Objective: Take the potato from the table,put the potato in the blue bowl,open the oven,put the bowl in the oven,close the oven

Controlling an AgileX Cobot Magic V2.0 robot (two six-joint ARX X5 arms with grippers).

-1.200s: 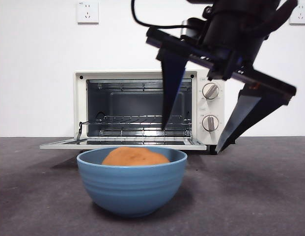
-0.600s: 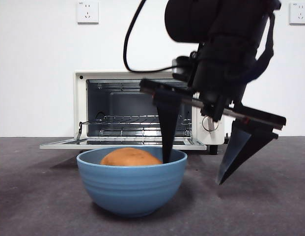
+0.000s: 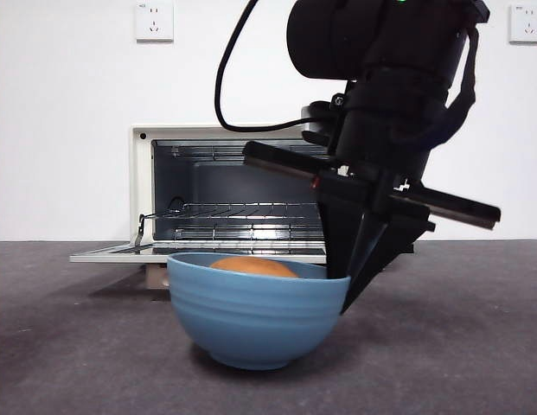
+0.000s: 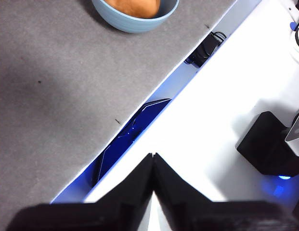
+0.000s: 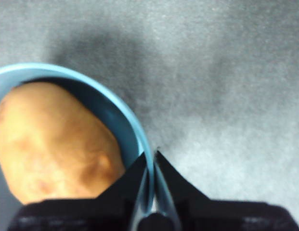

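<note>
The blue bowl [image 3: 251, 322] sits on the dark grey table [image 3: 458, 346] in front of the oven [image 3: 142, 186], slightly tilted. The orange-brown potato [image 3: 251, 266] lies inside it. My right gripper [image 3: 342, 284] comes down from above and is shut on the bowl's right rim, one jaw inside and one outside. The right wrist view shows the rim [image 5: 115, 102] pinched in the gripper [image 5: 150, 161], with the potato [image 5: 53, 139] beside it. The oven's door [image 3: 199, 255] lies open and flat. My left gripper [image 4: 153, 160] is shut on nothing, above the table's edge, far from the bowl [image 4: 135, 23].
A wire rack [image 3: 242, 209] spans the oven's open cavity. The right arm hides the oven's knobs. Two wall sockets [image 3: 154, 21] sit high on the white wall. Past the table's edge [image 4: 139, 115] lie a white floor and a black box [image 4: 269, 144].
The right gripper has come down and shut on the bowl's right rim. The bowl with the potato has shifted to the right and tilted a little.
</note>
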